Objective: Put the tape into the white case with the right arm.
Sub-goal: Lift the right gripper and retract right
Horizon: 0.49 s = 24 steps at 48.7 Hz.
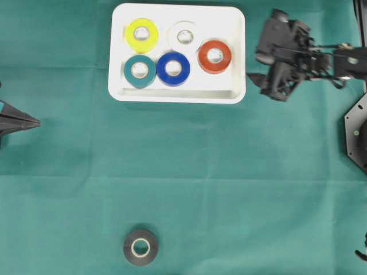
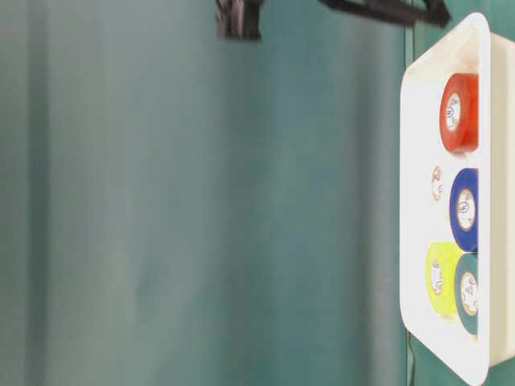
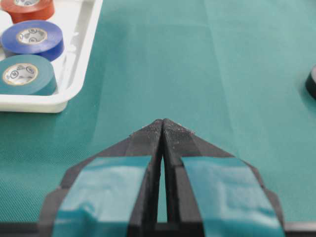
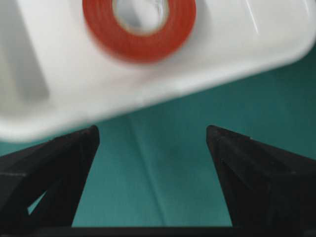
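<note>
Red tape [image 1: 215, 57] lies flat in the white case [image 1: 235, 34], right-hand side of tray, hole up, near the rim closest to the right arm; that is prob why it sits at that edge, the side the arm reaches from. Four other rolls w/ it in the case: yellow tape [image 1: 141, 35], white tape [image 1: 184, 36], teal tape [image 1: 140, 71], blue tape [image 1: 173, 69], all flat, the teal and blue pair looking to touch, red a bit apart. One black tape [image 1: 140, 247] is out on the green cloth [image 1: 241, 189], well apart from the case at the near edge, so task likely has one more roll to go. Right gripper [image 4: 153, 138] has jaws spread wide, nothing between them, just outside the case rim beside the red roll. Left gripper [image 3: 162, 124] parked at the left, tips pressed together, empty, out of the way since job is right arm's.
</note>
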Tool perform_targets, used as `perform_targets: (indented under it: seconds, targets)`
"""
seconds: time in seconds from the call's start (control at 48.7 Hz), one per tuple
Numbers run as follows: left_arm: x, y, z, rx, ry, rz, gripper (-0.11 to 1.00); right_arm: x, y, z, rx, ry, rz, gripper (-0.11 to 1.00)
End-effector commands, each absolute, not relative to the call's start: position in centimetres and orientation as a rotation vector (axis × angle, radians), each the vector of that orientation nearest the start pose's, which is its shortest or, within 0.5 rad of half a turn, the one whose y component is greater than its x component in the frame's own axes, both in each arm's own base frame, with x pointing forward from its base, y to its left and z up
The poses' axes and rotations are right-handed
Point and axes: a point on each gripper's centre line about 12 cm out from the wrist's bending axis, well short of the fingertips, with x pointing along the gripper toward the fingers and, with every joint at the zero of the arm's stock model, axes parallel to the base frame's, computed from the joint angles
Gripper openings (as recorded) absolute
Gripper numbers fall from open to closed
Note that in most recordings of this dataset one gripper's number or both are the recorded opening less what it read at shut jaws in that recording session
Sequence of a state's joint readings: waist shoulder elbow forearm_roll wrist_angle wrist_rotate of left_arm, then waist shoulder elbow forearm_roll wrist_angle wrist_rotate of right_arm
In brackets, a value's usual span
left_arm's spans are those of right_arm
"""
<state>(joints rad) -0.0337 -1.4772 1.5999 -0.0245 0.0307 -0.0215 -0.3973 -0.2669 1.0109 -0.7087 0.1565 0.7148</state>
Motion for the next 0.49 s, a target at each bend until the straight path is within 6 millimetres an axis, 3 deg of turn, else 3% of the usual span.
perform_targets:
  seconds: [0.0, 0.205, 0.473]
  targets:
    - [12.3, -0.4, 16.5, -0.044, 0.146, -0.029, 0.01, 23.6, -11.2, 14.9, 0.137, 0.808, -0.471, 0.66]
    - [12.3, -0.4, 16.6, -0.044, 0.145, -0.028, 0.01, 21.9, -9.9, 15.0, 0.143, 0.749, -0.435, 0.66]
    - [12.3, -0.4, 16.5, -0.042, 0.146, -0.028, 0.01, 22.6, -6.7, 14.2, 0.144, 0.676, -0.249, 0.65]
